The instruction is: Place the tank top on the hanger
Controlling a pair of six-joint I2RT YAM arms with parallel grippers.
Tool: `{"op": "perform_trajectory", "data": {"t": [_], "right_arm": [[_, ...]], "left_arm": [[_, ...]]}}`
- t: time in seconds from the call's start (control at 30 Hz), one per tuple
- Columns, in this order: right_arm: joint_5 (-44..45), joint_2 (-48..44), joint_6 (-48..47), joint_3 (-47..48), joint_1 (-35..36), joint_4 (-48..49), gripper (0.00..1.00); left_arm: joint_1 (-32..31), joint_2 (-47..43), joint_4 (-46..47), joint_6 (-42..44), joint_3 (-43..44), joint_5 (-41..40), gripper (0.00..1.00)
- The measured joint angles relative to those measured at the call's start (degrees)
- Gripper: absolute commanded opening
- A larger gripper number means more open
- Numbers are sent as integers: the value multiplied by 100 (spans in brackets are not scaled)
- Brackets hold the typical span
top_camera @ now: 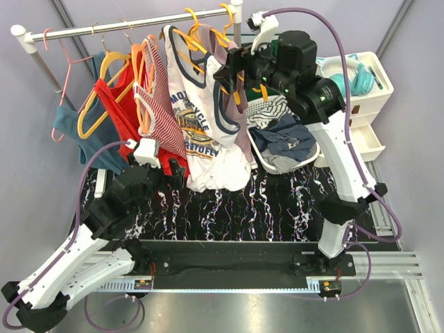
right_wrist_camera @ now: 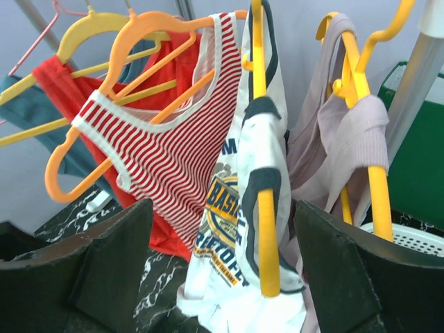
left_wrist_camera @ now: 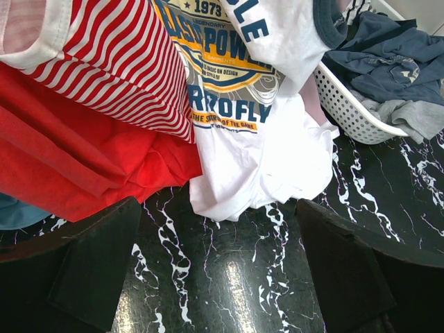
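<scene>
Hanging garment: the white sleeveless tank top with navy trim and navy-and-yellow lettering [top_camera: 201,132] is on the rail, between a red-and-white striped top [top_camera: 163,90] and a plain mauve top [right_wrist_camera: 347,139].
Hanger: the orange-yellow plastic hanger [right_wrist_camera: 267,236] carries the tank top; one arm of it passes down through the navy-trimmed openings.
Hem: the lower part of the tank top lies bunched on the surface, touching a red garment [left_wrist_camera: 69,152].
Surface: a black marble-patterned top with white veins [top_camera: 229,208], glossy, with a light reflected in it.
Rail: a metal bar with white end pieces [top_camera: 132,26] crosses the back, above the surface.
Room: pale grey-lilac wall panels stand behind and at both sides.
Basket: a white perforated basket [left_wrist_camera: 347,111] full of blue and grey clothes stands just beside the tank top.
Right fingers [right_wrist_camera: 104,263]: wide apart, raised near the rail, holding nothing; the hanger and tank top are seen between them.
Left fingers [left_wrist_camera: 83,263]: wide apart, low above the surface, near the hem, holding nothing.
</scene>
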Motion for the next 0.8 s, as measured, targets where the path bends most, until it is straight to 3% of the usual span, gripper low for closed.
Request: {"op": "perform_trajectory", "data": {"t": [0.17, 0.33, 0.57, 0.8], "right_arm": [[-203, -601, -98, -691, 0, 35, 92], [-470, -1491, -195, -2002, 2, 166, 94], [-496, -3213, 140, -4924, 2, 645, 96], [330, -4485, 938, -7563, -63, 817, 100]], "left_arm": [[0, -48, -4, -48, 0, -87, 99], [2, -155, 2, -114, -81, -208, 99], [0, -216, -35, -278, -275, -326, 99], [2, -599, -227, -817, -525, -748, 99]]}}
